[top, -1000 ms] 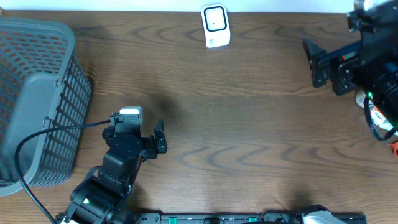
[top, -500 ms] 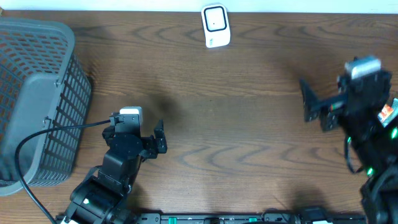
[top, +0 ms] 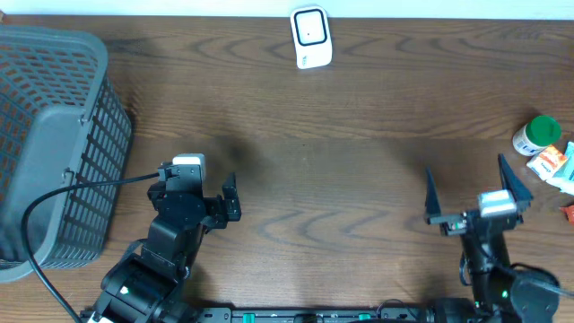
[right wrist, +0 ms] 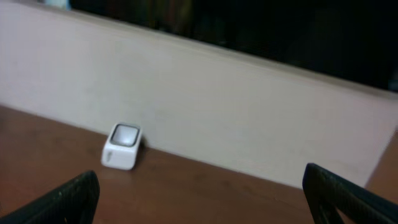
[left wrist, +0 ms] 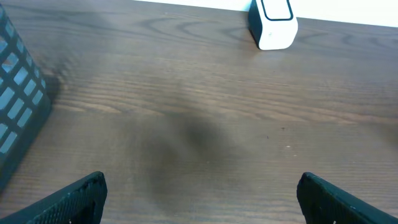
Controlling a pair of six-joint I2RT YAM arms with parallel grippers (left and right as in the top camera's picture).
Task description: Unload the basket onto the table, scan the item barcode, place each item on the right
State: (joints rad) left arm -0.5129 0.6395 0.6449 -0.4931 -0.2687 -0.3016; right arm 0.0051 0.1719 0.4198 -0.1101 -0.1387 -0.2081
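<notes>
The white barcode scanner [top: 311, 38] stands at the table's far edge, also seen in the left wrist view [left wrist: 272, 23] and the right wrist view [right wrist: 122, 146]. A white bottle with a green cap [top: 536, 135] and an orange-and-white packet [top: 552, 163] lie at the right edge. My left gripper [top: 197, 182] hovers front left, open and empty [left wrist: 202, 199]. Near the front right, my right gripper [top: 472, 196] is also open with nothing between its fingers [right wrist: 202, 196], well short of the bottle and packet. Which of them is the item I cannot tell.
A grey mesh basket [top: 54, 144] fills the left side, its corner showing in the left wrist view [left wrist: 18, 106]. A pale wall [right wrist: 217, 106] runs behind the scanner. A black cable [top: 81, 184] runs from the left arm past the basket.
The right arm has swung from the far right corner down to the front right of the table, uncovering the bottle and packet. The left arm has not moved.
</notes>
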